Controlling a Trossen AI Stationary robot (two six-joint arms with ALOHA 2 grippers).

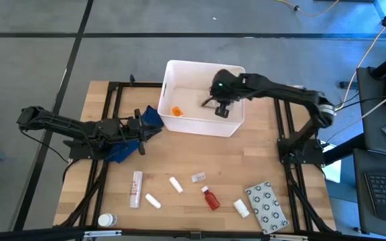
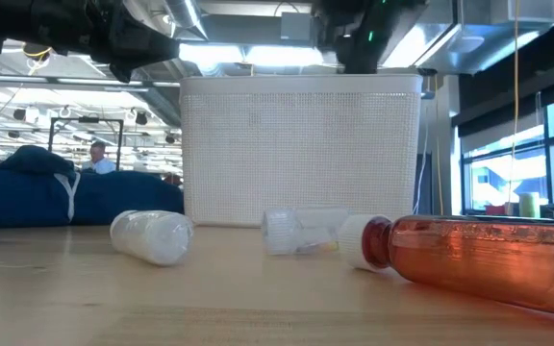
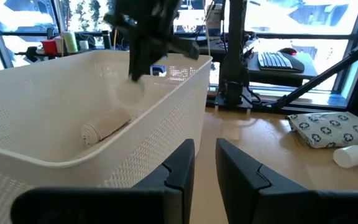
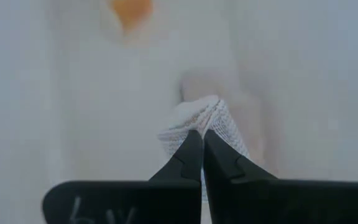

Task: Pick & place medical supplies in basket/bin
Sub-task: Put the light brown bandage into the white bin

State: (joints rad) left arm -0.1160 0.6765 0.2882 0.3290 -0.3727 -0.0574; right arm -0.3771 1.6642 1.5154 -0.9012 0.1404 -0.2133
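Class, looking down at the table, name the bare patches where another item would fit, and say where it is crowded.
Bare wood lies between the white bin and the row of supplies, and right of the bin. The near edge is crowded: white tube, red bottle, grey packet.

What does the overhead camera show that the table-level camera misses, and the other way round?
Only the overhead view shows the inside of the white bin, with the right gripper reaching in above it, and the grey ring-patterned packet. Only the table-level view shows the room behind, where a person sits. Both show the bin, the red bottle and the blue cloth.
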